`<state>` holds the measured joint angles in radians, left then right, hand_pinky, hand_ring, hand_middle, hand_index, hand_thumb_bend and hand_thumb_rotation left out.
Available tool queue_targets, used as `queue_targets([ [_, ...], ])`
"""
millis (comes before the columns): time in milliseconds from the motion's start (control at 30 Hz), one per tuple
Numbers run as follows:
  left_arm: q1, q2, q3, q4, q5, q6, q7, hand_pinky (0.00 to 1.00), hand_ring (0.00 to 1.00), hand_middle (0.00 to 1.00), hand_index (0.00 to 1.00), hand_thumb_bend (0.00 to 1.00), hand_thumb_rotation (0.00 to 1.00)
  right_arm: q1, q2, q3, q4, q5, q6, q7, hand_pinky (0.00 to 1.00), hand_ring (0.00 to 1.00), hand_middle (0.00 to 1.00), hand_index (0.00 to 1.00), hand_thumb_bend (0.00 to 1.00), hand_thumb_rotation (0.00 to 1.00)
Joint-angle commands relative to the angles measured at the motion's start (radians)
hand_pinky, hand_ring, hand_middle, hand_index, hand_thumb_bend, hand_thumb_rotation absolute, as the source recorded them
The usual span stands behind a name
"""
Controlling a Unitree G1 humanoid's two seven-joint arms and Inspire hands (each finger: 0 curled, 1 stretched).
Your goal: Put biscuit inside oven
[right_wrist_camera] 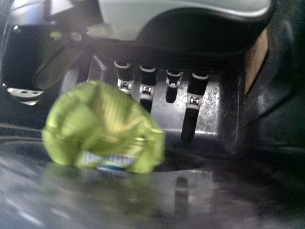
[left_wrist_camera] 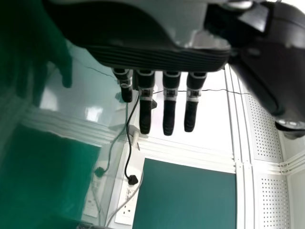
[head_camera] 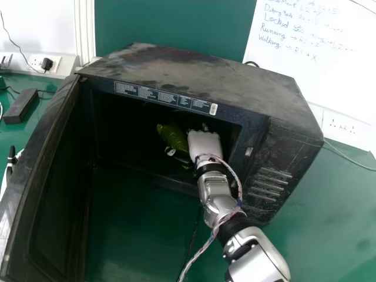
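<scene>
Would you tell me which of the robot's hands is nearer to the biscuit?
Right: the right hand is inside the oven, just beside the biscuit; the left hand is outside it.

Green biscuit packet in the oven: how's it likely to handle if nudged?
The green biscuit packet would probably dent or flex at its surface, as it looks creased and crumpled. Its bulging, rounded sides suggest it might rock a little. It may also be somewhat slippery, given its sheen.
</scene>
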<state>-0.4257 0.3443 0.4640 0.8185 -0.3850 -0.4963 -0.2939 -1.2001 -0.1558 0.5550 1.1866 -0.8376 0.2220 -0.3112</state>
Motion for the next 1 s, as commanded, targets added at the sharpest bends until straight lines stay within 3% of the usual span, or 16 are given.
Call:
queue_targets([
  [0, 0.052, -0.027, 0.003, 0.036, -0.001, 0.036, 0.01, 0.78, 0.78, 0.8, 0.81, 0.55, 0.43, 0.005, 0.011, -0.004, -0.041, 0.017, 0.013, 0.018, 0.71, 0.8, 0.84, 0.84, 0.91, 0.77],
  [300, 0.052, -0.025, 0.004, 0.039, -0.001, 0.034, 0.009, 0.78, 0.78, 0.81, 0.81, 0.56, 0.42, 0.081, 0.007, -0.012, -0.218, 0.039, 0.092, 0.105, 0.85, 0.93, 0.97, 0.99, 0.97, 0.88],
  [600, 0.051, -0.027, 0.002, 0.039, 0.001, 0.03, 0.011, 0.77, 0.78, 0.81, 0.81, 0.54, 0.43, 0.201, -0.016, -0.008, -0.474, 0.023, 0.179, 0.168, 0.94, 1.0, 1.0, 1.0, 1.0, 0.92],
  [967, 0.045, -0.019, 0.004, 0.051, -0.002, 0.033, 0.004, 0.78, 0.78, 0.81, 0.81, 0.56, 0.43, 0.409, -0.05, 0.005, -0.902, -0.07, 0.319, 0.342, 0.95, 1.0, 1.0, 1.0, 1.0, 0.92],
])
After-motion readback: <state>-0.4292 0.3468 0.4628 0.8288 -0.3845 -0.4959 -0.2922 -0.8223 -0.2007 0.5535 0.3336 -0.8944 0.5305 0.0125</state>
